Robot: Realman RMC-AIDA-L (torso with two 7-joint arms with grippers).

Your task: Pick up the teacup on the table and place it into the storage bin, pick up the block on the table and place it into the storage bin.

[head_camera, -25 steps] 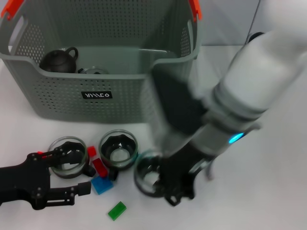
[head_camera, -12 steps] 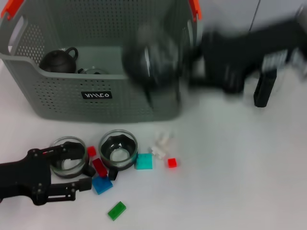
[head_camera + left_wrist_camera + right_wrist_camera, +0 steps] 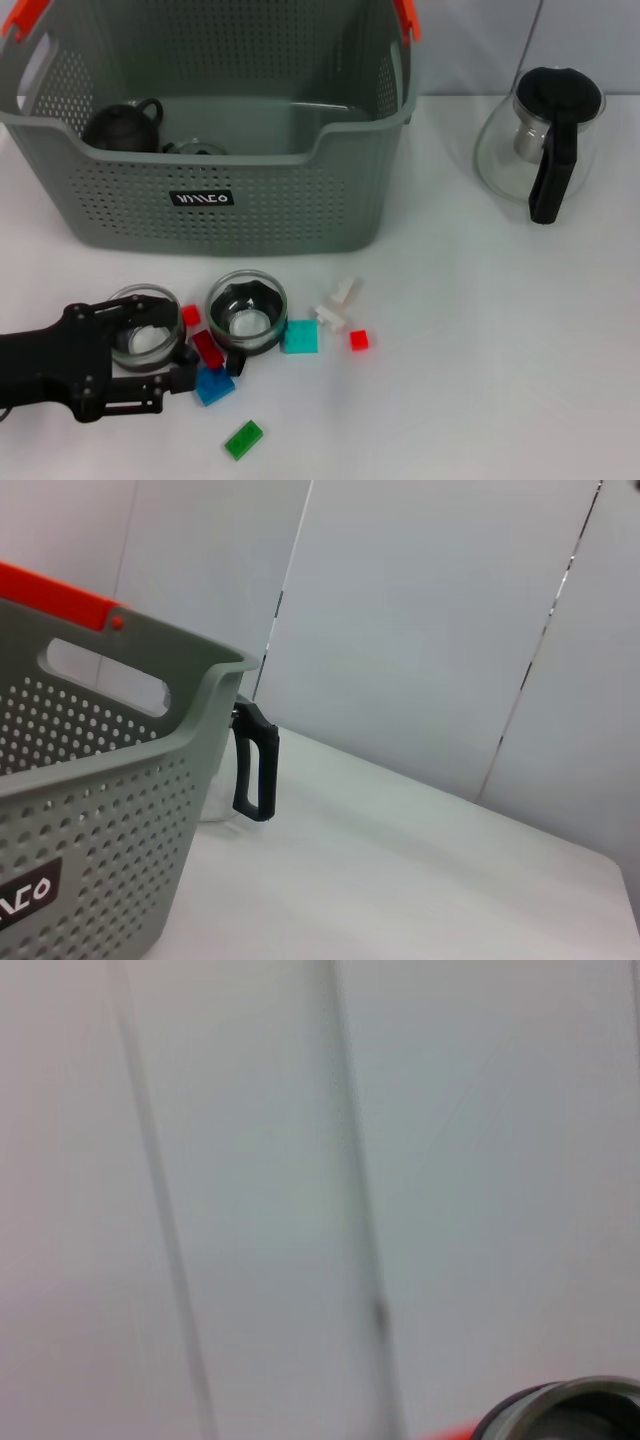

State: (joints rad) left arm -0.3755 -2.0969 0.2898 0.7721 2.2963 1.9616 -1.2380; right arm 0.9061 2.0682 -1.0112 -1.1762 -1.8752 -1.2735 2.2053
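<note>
Two glass teacups stand on the white table in the head view: the left teacup [image 3: 143,332] and another teacup [image 3: 246,311]. My left gripper [image 3: 178,350] is open, with its black fingers higher than the left teacup. Blocks lie scattered around the cups: red [image 3: 208,348], blue [image 3: 212,385], green [image 3: 243,439], teal [image 3: 299,337], white [image 3: 338,300] and a small red one [image 3: 358,340]. The grey-green storage bin [image 3: 250,205] stands behind them, and its wall [image 3: 90,810] shows in the left wrist view. My right gripper is out of sight. A dark round rim [image 3: 560,1412] shows in the right wrist view.
A glass teapot [image 3: 545,140] with black lid and handle stands at the right rear; its handle [image 3: 255,775] shows past the bin's corner. A dark teapot [image 3: 122,125] and a glass piece [image 3: 195,148] lie inside the bin.
The right arm swung up from the table front, passed over the bin's right side and left the head view. The cup it reached is gone, uncovering teal, white and red blocks. The left gripper barely shifted.
</note>
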